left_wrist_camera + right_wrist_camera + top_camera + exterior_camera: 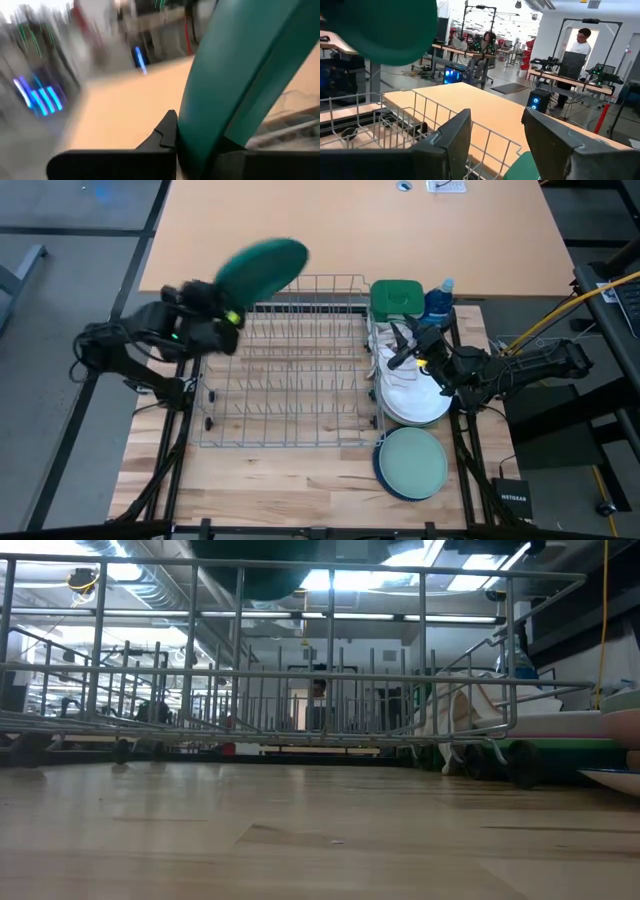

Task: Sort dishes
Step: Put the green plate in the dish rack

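One camera looks down at a slant on the whole tabletop (300, 480), one sits at tabletop height looking level through the wire rack (300, 670) into the room, and each wrist camera looks closely past its own fingers, all sharing that rack.

Left gripper (232, 317) clamped and raised; right gripper (405, 350) spread apart.
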Controlling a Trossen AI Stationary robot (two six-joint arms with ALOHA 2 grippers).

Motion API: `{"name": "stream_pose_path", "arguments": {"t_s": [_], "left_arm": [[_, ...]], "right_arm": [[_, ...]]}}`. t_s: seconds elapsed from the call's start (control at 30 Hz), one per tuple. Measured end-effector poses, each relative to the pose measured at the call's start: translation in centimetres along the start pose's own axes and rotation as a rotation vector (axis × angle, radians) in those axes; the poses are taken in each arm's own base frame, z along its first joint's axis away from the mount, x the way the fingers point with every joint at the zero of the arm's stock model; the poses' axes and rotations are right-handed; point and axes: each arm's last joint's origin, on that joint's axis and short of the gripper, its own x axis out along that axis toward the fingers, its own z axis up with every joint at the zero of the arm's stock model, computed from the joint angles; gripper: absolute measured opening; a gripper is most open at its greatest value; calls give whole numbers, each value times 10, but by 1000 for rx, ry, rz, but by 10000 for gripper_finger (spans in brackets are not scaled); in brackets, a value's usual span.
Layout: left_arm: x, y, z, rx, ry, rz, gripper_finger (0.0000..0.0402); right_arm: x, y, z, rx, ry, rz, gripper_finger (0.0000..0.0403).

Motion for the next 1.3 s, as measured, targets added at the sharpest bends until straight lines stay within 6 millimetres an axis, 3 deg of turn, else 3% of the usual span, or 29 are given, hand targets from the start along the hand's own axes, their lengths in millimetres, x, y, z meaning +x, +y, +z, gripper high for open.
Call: {"name": "stream_pose_path", "arguments": {"t_s": [0.07, 0.17, 0.4, 0.6, 0.83, 1.13, 1.3], "left_arm": [[9, 12, -7, -127, 38, 13, 5], [23, 13, -24, -125, 56, 70, 5], [53, 7, -73, -214, 160, 210, 5], [64, 3, -104, -329, 197, 281, 5], [70, 2, -117, -365, 195, 316, 5], [83, 9, -117, -396, 195, 389, 5], [92, 2, -121, -353, 217, 411, 5]], "right_arm": [[0, 0, 0, 0, 0, 0, 186], [0, 0, -1, -7, 4, 0, 186], [0, 1, -2, -23, 12, 4, 186], [0, 1, -3, -29, 16, 5, 186], [0, 1, -3, -32, 18, 6, 186], [0, 2, -6, -62, 33, 12, 186], [0, 3, -9, -46, 51, 17, 186]]}}
